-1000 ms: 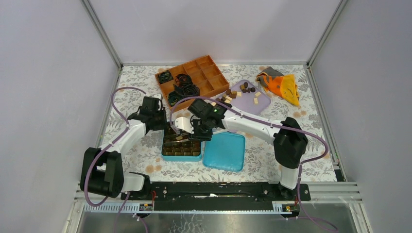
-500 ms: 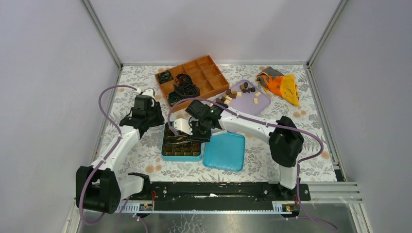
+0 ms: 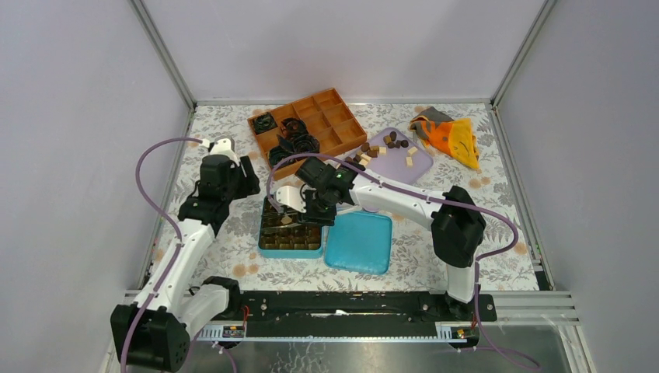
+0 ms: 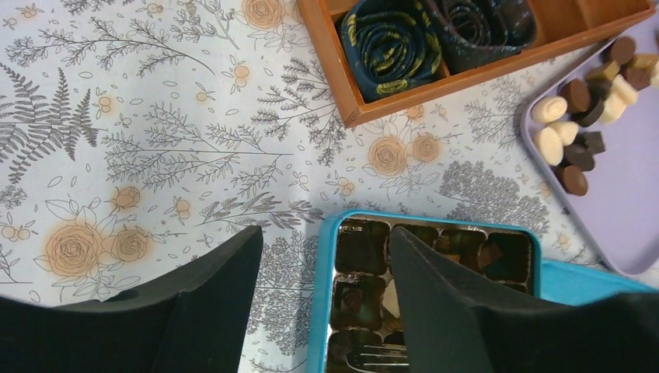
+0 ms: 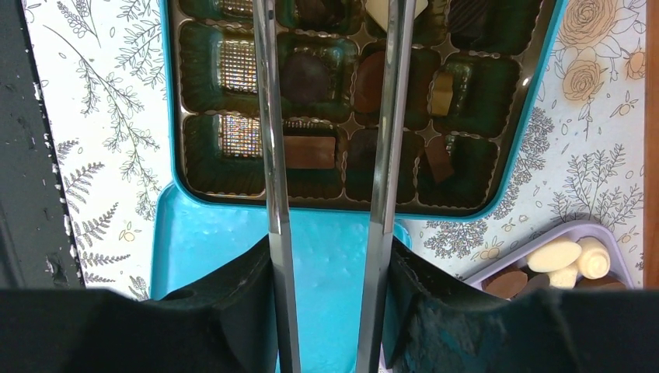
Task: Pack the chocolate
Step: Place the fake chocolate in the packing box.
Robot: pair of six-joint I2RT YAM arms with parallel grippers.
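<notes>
Loose chocolate in dark brown, mid brown and cream lies on a lavender tray, also seen in the left wrist view. A blue box holds a brown insert with chocolate pieces in several cells. My right gripper hangs above the box's right side, shut on metal tongs. The blades reach over the cells, and their tips are near the box's left side. My left gripper is open and empty, off the box's back left corner.
The box's blue lid lies right of the box. A wooden divided tray at the back holds dark patterned rolls of cloth. An orange and grey cloth sits at the back right. Walls enclose the flowered table.
My left arm has drawn back to the left, away from the box, and its jaws have opened. The right gripper stays over the box, the tongs' blades a little wider apart.
</notes>
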